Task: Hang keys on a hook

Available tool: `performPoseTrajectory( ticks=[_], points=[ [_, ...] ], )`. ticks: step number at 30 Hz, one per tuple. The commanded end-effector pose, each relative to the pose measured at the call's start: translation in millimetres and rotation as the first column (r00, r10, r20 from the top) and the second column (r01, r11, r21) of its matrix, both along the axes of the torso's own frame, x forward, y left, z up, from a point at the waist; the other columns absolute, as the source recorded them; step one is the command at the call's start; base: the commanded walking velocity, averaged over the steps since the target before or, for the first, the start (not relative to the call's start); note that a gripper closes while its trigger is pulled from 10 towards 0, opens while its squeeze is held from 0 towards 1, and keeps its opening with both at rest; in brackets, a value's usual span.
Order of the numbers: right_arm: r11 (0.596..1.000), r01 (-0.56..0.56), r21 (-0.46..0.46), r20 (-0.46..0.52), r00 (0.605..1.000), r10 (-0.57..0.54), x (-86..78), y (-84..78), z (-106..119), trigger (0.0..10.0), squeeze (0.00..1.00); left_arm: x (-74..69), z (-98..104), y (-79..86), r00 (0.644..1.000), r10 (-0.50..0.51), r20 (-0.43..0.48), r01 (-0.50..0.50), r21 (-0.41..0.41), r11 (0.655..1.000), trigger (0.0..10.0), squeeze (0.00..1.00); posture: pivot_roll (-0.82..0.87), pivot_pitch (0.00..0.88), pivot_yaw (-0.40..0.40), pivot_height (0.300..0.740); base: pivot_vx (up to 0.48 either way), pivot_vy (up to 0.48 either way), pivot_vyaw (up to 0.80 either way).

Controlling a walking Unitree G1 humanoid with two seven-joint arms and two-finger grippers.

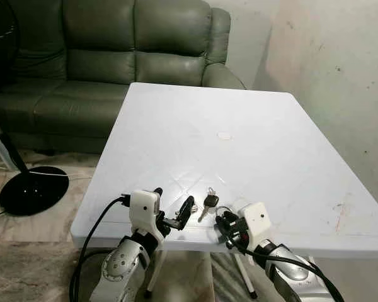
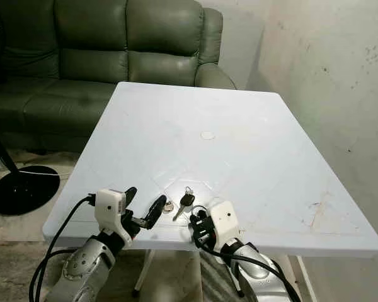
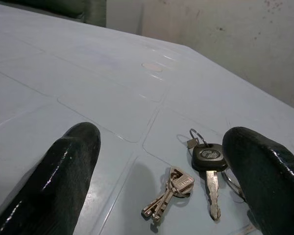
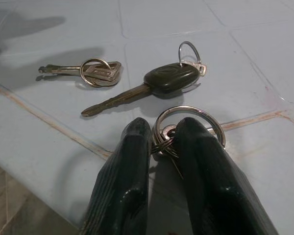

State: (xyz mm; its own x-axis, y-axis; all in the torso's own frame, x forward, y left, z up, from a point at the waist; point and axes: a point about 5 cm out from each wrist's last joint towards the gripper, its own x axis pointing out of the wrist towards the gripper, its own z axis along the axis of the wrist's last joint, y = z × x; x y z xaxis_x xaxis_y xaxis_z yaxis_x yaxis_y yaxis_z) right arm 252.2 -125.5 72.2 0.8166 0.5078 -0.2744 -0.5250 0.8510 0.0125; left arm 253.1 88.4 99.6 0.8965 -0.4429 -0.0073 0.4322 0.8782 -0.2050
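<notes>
A black-headed car key (image 4: 169,78) with a small ring lies near the front edge of the white table (image 1: 252,145). Beside it lies a small bunch of silver keys (image 3: 169,193). My right gripper (image 4: 161,129) is shut on a large key ring (image 4: 191,111) that rests on the table just in front of the car key (image 1: 209,201). My left gripper (image 1: 174,200) stands open at the table's front edge. Its fingers (image 3: 73,161) are spread wide, with the silver bunch and the car key (image 3: 209,159) lying between and just ahead of them.
A green leather sofa (image 1: 113,56) stands behind the table. A fan's round black base (image 1: 33,189) sits on the tiled floor to the left. A stained wall (image 1: 340,63) runs along the right. A small round mark (image 1: 224,135) is at the table's middle.
</notes>
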Motion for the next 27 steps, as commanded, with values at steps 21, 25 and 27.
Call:
performPoseTrajectory(
  ticks=[21,25,27],
  points=[
    [0.998,0.009,-0.055,0.080,0.997,-0.004,-0.3,-4.9,6.1,0.0,0.00,3.8,5.0,-1.1,1.000,0.004,0.010,-0.004,-0.013,1.000,10.0,0.00,0.03,0.014,-0.086,0.740,0.000,0.000,0.00],
    [0.999,0.018,-0.048,0.089,0.996,-0.013,0.3,-5.5,6.5,0.0,0.00,4.0,5.1,-0.8,1.000,0.007,0.009,-0.007,-0.015,1.000,10.0,0.00,0.03,0.014,-0.086,0.740,0.000,0.000,0.00],
    [0.999,0.029,-0.039,0.092,0.995,-0.025,1.0,-6.5,6.7,0.0,0.00,3.9,5.0,-0.7,1.000,0.007,0.008,-0.007,-0.016,1.000,10.0,0.00,0.03,0.014,-0.086,0.740,0.000,0.000,0.00]
  ],
)
